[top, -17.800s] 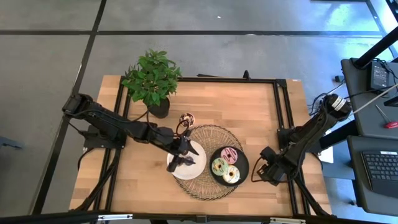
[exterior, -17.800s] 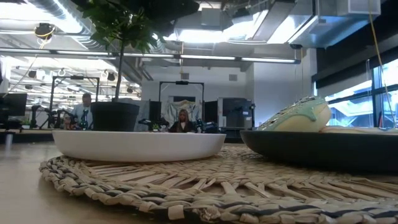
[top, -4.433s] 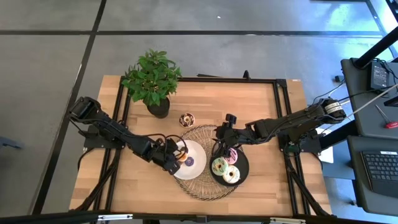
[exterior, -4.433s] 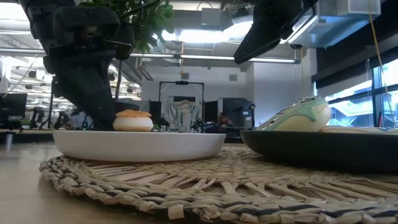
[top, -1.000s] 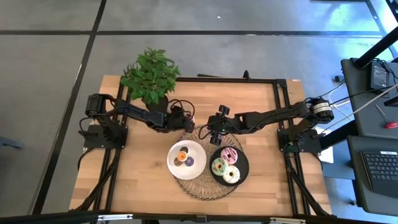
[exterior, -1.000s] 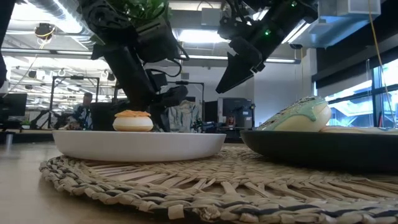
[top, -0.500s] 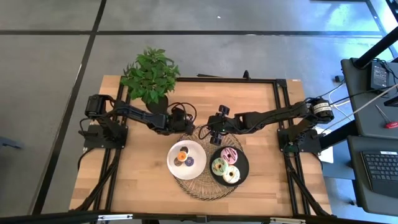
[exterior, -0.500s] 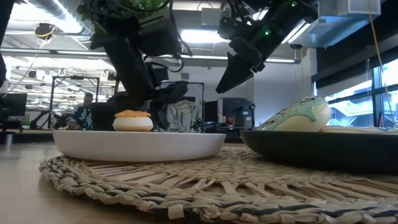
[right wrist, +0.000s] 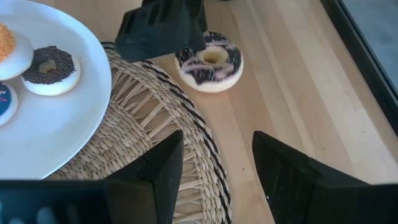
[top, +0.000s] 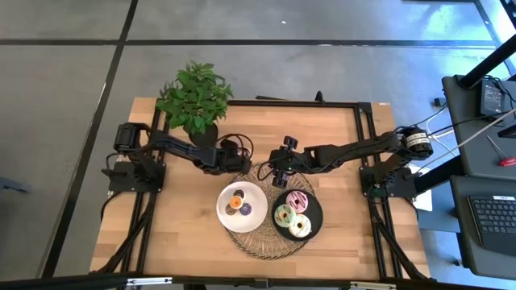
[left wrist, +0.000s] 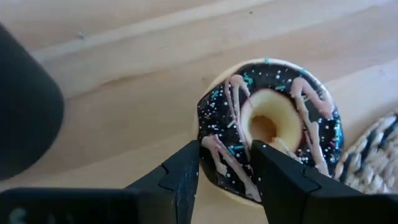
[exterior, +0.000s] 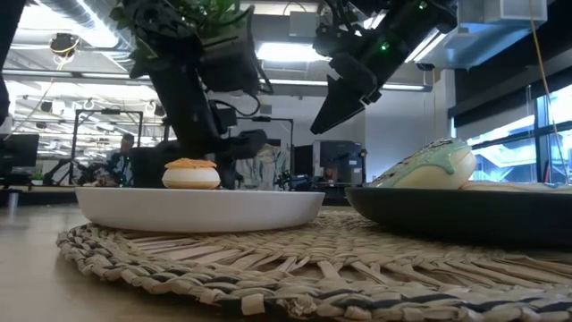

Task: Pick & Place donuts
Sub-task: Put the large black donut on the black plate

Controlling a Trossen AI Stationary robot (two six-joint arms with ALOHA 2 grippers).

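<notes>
A chocolate donut (left wrist: 292, 118) with pink drizzle and sprinkles lies flat on the bare wood beyond the woven mat (top: 258, 246). My left gripper (left wrist: 225, 168) is open at its near rim, one finger outside the ring and the other in front of the hole. In the right wrist view the same donut (right wrist: 214, 65) lies under the left gripper (right wrist: 186, 37). My right gripper (right wrist: 214, 168) hangs open above the mat's far edge, holding nothing. Four tiny donuts (top: 238, 205) sit on the white plate (top: 255, 217). Pink, green and cream donuts (top: 293, 213) sit on the black plate (top: 318, 211). My left gripper slants down at the chocolate donut, which lies flat on the table. Its fingers (left wrist: 186, 177) stand on either side of the ring's near wall (left wrist: 221, 134). Whether they touch it, I cannot tell.
A potted plant (top: 193, 103) stands at the table's far left, close behind the left arm. The two plates lie side by side on the mat near the table's front. Bare wood (top: 339, 129) lies to the far right.
My left gripper has moved from above the white plate to over the chocolate donut and come down. The donut has not moved. The right arm has reached in over the mat.
</notes>
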